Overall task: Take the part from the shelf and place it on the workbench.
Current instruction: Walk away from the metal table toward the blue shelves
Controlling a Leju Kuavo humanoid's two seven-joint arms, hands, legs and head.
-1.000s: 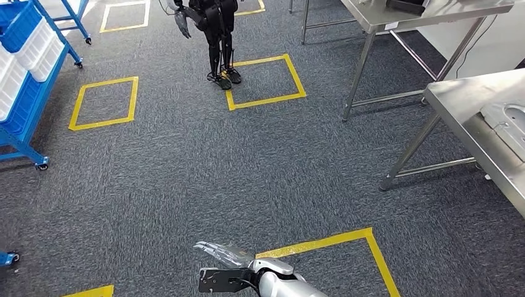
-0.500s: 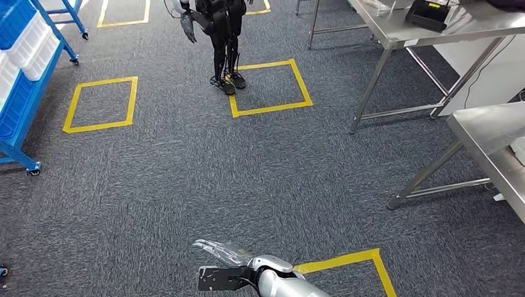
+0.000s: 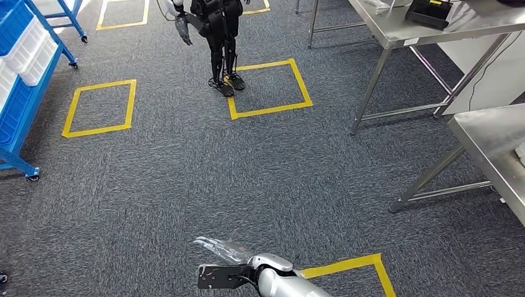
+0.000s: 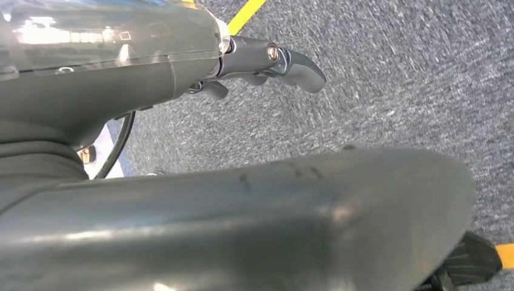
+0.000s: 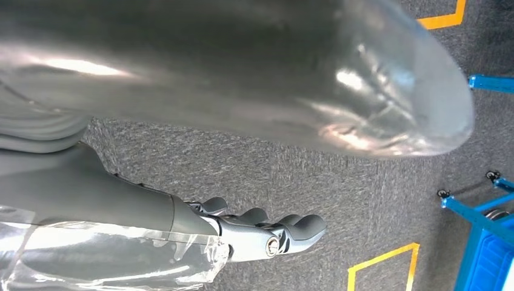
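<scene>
My right hand (image 3: 224, 251) reaches leftward low over the carpet at the bottom of the head view, shiny under clear film, on a silver forearm. In the right wrist view, the right hand's fingers (image 5: 270, 235) and thick thumb (image 5: 242, 73) stand apart, with bare carpet between them. The left hand's fingers (image 4: 273, 59) are stretched over the floor, and nothing lies in that hand either. The blue shelf (image 3: 23, 74) with white and blue bins stands at the left edge. The steel workbench (image 3: 492, 139) is at the right edge. I cannot make out the part.
Another robot (image 3: 216, 37) stands at the back by a yellow floor square (image 3: 267, 88). A second steel table (image 3: 427, 28) carries a black box (image 3: 434, 12). More yellow squares (image 3: 99, 106) mark the grey carpet. One blue shelf corner (image 5: 485, 242) stands beyond my right hand.
The whole picture has shifted: the camera has turned, and the workbench with its metal piece has slid toward the right edge. My right hand keeps the same pose.
</scene>
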